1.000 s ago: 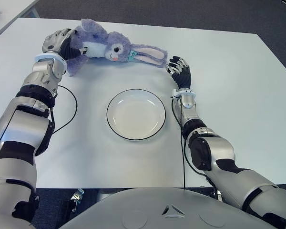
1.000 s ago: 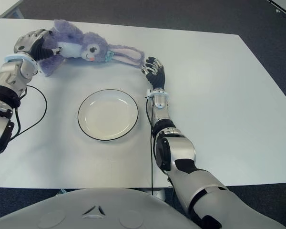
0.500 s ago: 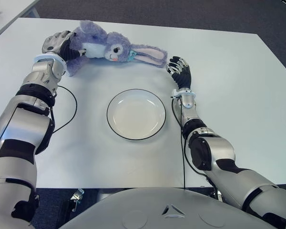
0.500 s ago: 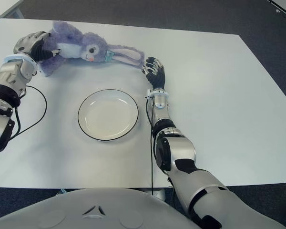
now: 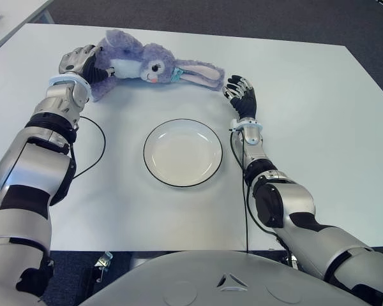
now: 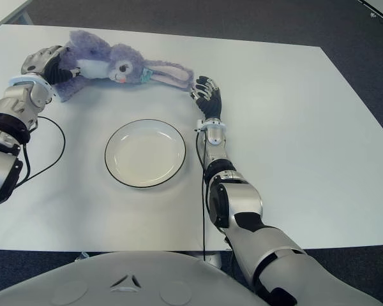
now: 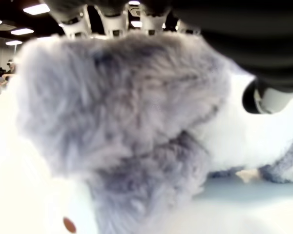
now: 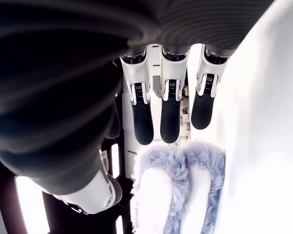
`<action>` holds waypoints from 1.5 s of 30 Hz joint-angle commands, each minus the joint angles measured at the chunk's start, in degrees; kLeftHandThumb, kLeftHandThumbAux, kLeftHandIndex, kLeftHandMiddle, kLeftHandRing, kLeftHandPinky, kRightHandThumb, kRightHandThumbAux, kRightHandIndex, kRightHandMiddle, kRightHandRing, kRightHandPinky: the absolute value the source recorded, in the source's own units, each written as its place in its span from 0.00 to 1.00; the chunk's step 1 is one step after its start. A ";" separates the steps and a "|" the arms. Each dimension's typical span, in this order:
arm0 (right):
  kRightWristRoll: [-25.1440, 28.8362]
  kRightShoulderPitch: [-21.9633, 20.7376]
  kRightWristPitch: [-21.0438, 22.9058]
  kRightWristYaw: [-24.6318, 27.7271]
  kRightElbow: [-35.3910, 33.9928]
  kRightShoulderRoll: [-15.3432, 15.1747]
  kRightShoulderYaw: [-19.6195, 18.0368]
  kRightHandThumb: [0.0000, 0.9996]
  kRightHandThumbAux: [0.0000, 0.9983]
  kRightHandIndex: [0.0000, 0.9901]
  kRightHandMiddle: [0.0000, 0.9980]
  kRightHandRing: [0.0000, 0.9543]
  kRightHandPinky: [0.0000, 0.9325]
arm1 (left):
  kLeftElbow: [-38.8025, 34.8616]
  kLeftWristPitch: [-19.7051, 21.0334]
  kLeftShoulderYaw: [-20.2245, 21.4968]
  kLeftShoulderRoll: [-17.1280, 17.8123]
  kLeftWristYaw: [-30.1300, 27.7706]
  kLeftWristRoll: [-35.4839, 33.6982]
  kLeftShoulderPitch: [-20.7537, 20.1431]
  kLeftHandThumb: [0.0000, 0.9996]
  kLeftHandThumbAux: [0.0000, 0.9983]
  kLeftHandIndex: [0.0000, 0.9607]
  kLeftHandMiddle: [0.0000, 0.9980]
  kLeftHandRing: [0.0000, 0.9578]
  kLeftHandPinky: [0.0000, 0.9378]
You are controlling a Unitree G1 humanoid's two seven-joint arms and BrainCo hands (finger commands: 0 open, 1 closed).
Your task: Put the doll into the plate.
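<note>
A purple and white plush bunny doll [image 5: 143, 62] lies on its side at the far side of the white table [image 5: 306, 115], ears pointing right. My left hand [image 5: 88, 62] is open around the doll's body end at the left; in the left wrist view its fingers [image 7: 112, 22] stand spread behind the fur [image 7: 127, 107]. My right hand [image 5: 240, 95] is just right of the ear tips [image 8: 178, 195], fingers [image 8: 168, 112] spread and holding nothing. The white plate [image 5: 182, 153] with a dark rim sits empty between the two arms, nearer to me than the doll.
A black cable [image 5: 99, 137] loops on the table beside my left forearm, left of the plate. A second cable [image 5: 244, 197] runs along my right forearm. Dark floor lies beyond the table's far and right edges.
My left hand has shifted slightly right and toward me with the doll's body end in it. The right hand and plate have stayed put.
</note>
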 commanded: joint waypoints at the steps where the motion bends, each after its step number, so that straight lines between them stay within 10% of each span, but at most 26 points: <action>1: 1.17 12.93 3.51 0.53 7.18 1.24 -1.19 0.41 0.84 0.23 0.27 0.25 0.23 | 2.23 0.99 -0.65 -2.55 -0.39 -0.07 0.33 0.41 0.32 0.08 0.07 0.08 0.11; 33: 1.57 12.73 3.57 1.53 7.19 1.18 -2.34 0.46 0.84 0.22 0.29 0.27 0.25 | 6.45 6.56 -0.07 -6.99 3.88 -0.49 -0.19 0.46 0.33 0.07 0.09 0.10 0.14; 45: 1.66 12.75 3.56 1.74 7.18 1.20 -2.58 0.48 0.83 0.22 0.29 0.27 0.24 | 8.01 9.24 0.32 -8.20 6.87 -0.99 0.46 0.61 0.36 0.18 0.19 0.21 0.33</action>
